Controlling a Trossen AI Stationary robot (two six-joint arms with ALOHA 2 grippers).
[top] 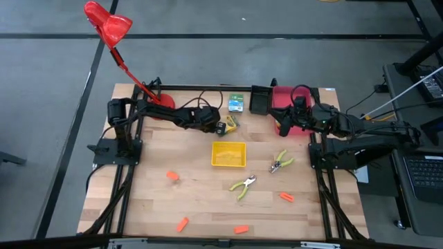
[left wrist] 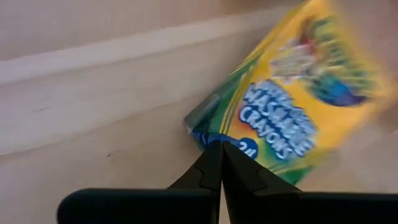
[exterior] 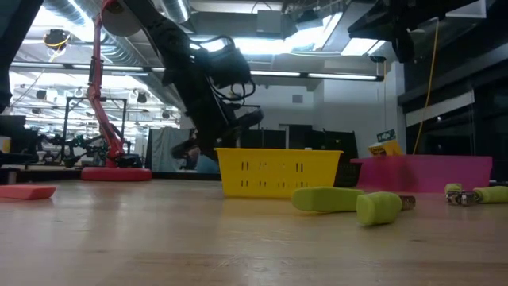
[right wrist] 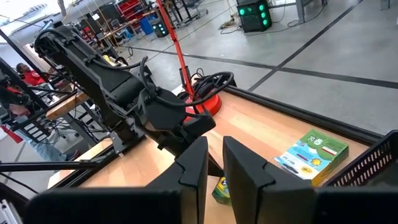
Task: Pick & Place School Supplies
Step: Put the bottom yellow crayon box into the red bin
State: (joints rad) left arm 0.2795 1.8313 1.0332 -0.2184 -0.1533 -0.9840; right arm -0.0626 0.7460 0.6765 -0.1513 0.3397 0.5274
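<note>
A yellow crayon box (left wrist: 292, 106) lies tilted on the wood near the table's far edge (top: 231, 123). My left gripper (left wrist: 221, 148) is shut, with its tips at the box; in the high view it sits just left of the box (top: 221, 127). A green-and-blue box (top: 237, 103) lies flat by the far rail (right wrist: 311, 155). Two green-handled scissor-like tools (top: 243, 185) (top: 280, 162) and several orange pieces (top: 172, 176) (top: 286, 197) lie on the near half. My right gripper (right wrist: 214, 163) is narrowly open and empty, above the pink bin's left end (top: 282, 124). My left gripper's shut fingertips (left wrist: 214, 163) meet the crayon box at its near edge, on the blue band beside the green end flap (left wrist: 239, 149). The fingers come slanting down from the table's left. Whether they pinch any of the box or only press against it, I cannot tell.
A yellow tray (top: 228, 154) sits mid-table, with a pink bin (top: 303, 105) and a black bin (top: 259, 101) at the far right. The red lamp's base (top: 160, 105) stands at the far left. More orange pieces (top: 182, 224) (top: 241, 229) lie near the front edge.
</note>
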